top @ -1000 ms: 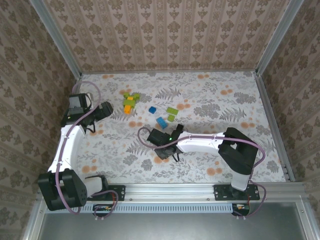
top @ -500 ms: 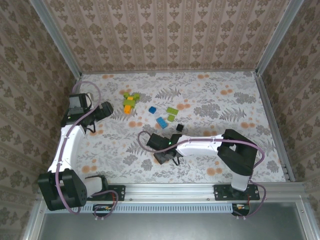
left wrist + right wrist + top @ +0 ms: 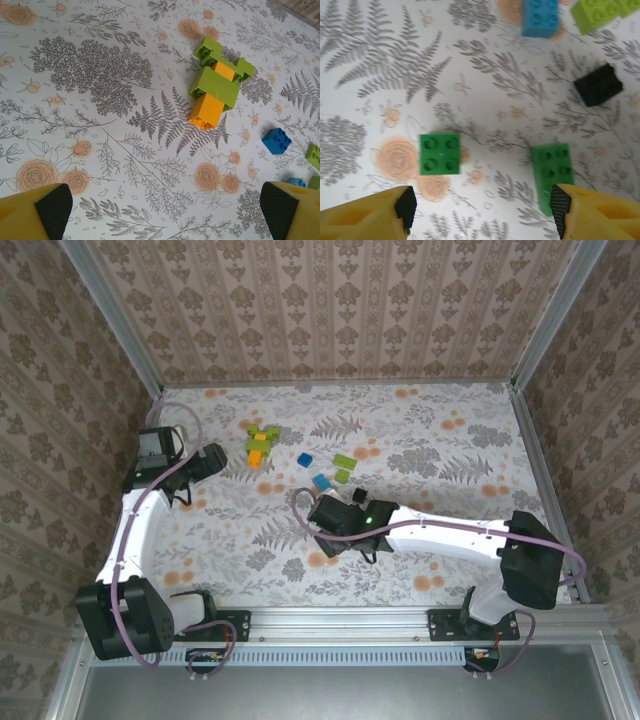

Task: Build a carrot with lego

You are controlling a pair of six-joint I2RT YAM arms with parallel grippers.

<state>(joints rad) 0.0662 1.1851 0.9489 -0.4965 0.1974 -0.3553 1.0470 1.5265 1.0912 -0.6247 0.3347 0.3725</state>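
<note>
Fingers of right gripper (image 3: 482, 212) were spread, pinching nothing, above dark green square studded plastic brick (image 3: 439, 154) lying on floral-print table (image 3: 365, 75). Fingers of left gripper (image 3: 162, 212) were spread wide; light-green-and-orange plastic brick stack (image 3: 214, 90) lay ahead.

Two white-and-black arms with mauve cables and yellow fingers.
The left arm (image 3: 130, 530), at the left of the top view, and the right arm (image 3: 440, 532), at the lower right, have white link shells between chunky black joint housings. A mauve cable (image 3: 150, 492) runs along each. A small green light (image 3: 366, 519) glows on the right arm's black wrist block. On the left gripper (image 3: 165, 212) and right gripper (image 3: 482, 207) the fingers (image 3: 25, 215) are yellow, faced with black cross-hatched pads (image 3: 406, 204).
</note>
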